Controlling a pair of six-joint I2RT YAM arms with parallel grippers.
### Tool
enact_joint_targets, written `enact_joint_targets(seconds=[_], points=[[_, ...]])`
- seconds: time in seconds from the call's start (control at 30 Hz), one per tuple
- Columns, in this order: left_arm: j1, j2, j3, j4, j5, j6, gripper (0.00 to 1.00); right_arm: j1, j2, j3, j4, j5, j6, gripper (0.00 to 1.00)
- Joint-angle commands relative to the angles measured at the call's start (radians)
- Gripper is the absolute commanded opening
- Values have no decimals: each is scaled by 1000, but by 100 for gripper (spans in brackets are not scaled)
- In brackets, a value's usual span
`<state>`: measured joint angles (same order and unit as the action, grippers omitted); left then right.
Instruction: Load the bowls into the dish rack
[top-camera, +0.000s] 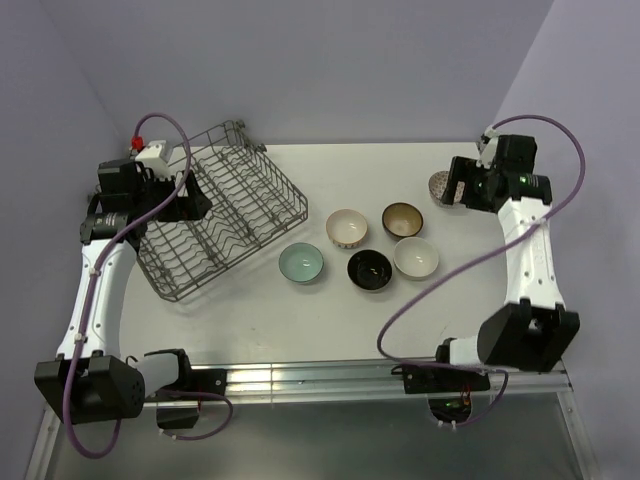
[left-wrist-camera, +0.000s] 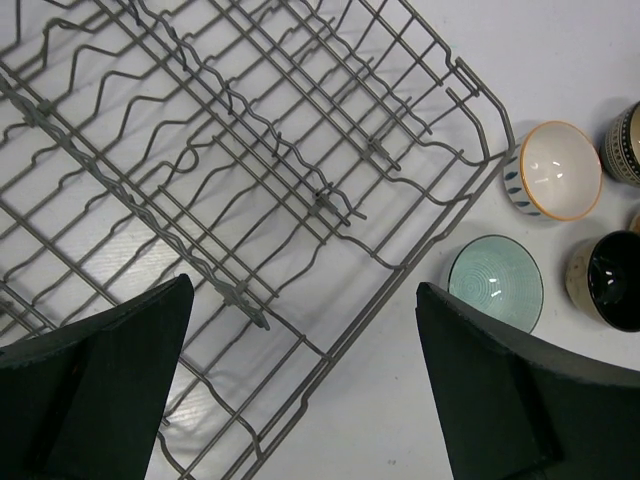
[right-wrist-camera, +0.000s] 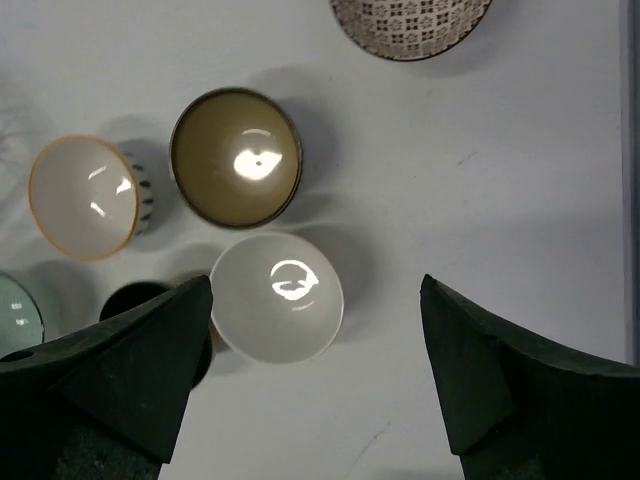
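white table (top-camera: 300, 320); grey wire dish rack (top-camera: 225, 210), upright tines; left gripper (left-wrist-camera: 302, 290), right gripper (right-wrist-camera: 315, 285) spread.

Left pincer (left-wrist-camera: 305, 300) and right pincer (right-wrist-camera: 315, 290) both point downward, spread wide, empty.

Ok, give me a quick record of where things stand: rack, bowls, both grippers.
rack: dish rack, left side of the table, no bowl in it
bowls loaded: none
bowls on table: six: teal bowl, orange-rimmed bowl, brown bowl, black bowl, white bowl, patterned bowl farthest right
left gripper: open, empty, above the rack
right gripper: open, empty, above the bowls
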<state>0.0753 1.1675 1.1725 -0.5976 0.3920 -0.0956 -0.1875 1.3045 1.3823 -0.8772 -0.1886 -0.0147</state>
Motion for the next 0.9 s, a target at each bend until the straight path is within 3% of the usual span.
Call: enact_joint_targets(seconds=[0.0, 0.17, 0.33, 0.6, 0.87], points=[[1, -23, 18, 67, -33, -21, 100, -71, 123, 86, 43, -24, 99, 91], [1, 20, 64, 68, -84, -20, 99, -107, 323, 245, 23, -31, 142, 86], [3, 49, 66, 88, -47, -36, 99, -124, 510, 378, 33, 0, 197, 82], [3, 83, 46, 102, 5, -42, 100, -158, 717, 463, 116, -22, 246, 76], [3, 110, 18, 131, 13, -55, 100, -165, 795, 460, 187, 15, 254, 75]])
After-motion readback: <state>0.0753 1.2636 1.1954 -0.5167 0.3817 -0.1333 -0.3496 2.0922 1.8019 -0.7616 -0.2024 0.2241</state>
